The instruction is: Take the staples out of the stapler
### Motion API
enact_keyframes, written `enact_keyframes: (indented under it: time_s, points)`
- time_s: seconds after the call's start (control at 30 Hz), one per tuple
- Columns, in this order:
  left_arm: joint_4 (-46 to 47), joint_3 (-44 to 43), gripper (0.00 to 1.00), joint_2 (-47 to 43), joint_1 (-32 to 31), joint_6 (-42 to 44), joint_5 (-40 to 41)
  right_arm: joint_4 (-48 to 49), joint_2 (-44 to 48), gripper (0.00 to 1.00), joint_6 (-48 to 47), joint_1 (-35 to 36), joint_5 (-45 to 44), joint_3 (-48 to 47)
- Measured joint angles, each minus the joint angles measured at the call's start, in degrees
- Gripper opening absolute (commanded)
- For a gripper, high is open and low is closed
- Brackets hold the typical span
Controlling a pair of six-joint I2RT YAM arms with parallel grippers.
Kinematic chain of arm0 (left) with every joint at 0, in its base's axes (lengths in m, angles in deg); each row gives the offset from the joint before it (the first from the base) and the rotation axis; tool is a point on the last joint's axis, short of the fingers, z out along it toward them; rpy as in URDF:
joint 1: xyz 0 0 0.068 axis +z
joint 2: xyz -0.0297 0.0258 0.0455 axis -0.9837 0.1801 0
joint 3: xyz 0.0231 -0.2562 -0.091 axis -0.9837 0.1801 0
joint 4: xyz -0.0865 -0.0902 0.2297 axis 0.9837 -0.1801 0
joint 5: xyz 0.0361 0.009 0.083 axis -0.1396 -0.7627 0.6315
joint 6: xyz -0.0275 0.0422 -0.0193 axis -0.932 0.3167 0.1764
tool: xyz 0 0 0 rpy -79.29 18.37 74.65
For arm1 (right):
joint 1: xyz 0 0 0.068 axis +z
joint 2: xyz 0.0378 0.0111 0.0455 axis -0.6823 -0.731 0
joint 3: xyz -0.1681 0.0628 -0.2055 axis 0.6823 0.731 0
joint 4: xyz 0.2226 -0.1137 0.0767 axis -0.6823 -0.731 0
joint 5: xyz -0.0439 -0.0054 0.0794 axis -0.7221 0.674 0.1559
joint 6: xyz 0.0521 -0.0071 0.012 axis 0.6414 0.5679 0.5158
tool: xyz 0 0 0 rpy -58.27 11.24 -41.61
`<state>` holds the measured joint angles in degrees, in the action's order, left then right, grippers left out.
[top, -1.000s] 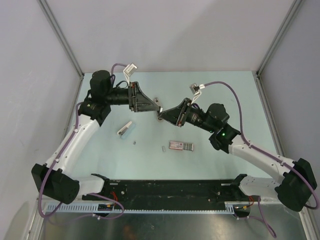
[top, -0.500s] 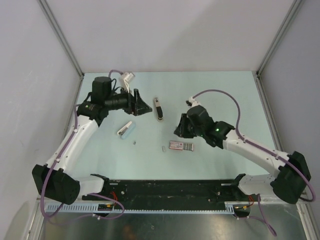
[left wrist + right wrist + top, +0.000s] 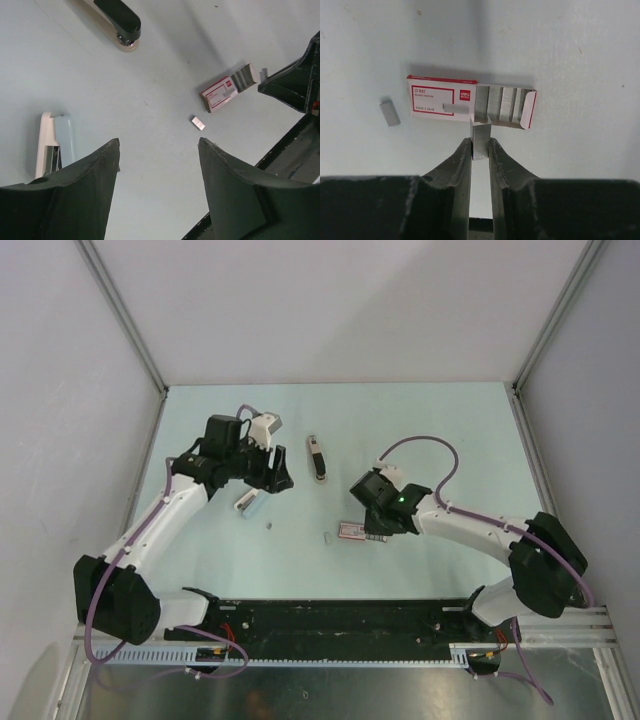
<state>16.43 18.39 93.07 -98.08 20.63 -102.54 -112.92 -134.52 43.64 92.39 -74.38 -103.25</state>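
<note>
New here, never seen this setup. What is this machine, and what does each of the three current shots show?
These are two robot arms with two-finger grippers, bolted at the near edge of a pale table. The overhead picture looks down from above and behind them. The other two come from a camera on each wrist. On the table lie a black-and-beige stapler, a white-and-blue piece, a half-open pink-and-white staple box and a loose staple strip. The left gripper hangs open and empty. The right gripper is shut on a short held strip of staples, right beside the box.
</note>
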Motion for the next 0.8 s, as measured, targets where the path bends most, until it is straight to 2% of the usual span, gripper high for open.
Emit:
enact_keyframes:
  time_s: [0.33,0.8]
  points:
    - [-0.4,0.6,0.68,0.0,-1.5,1.4,3.3,-5.0,-5.6,0.0,9.6,3.3,-6.1,-3.0]
    - [-0.4,0.6,0.68,0.0,-1.8,1.7,3.6,-7.9,-13.7,0.0,12.2,5.9,-12.8,-6.5]
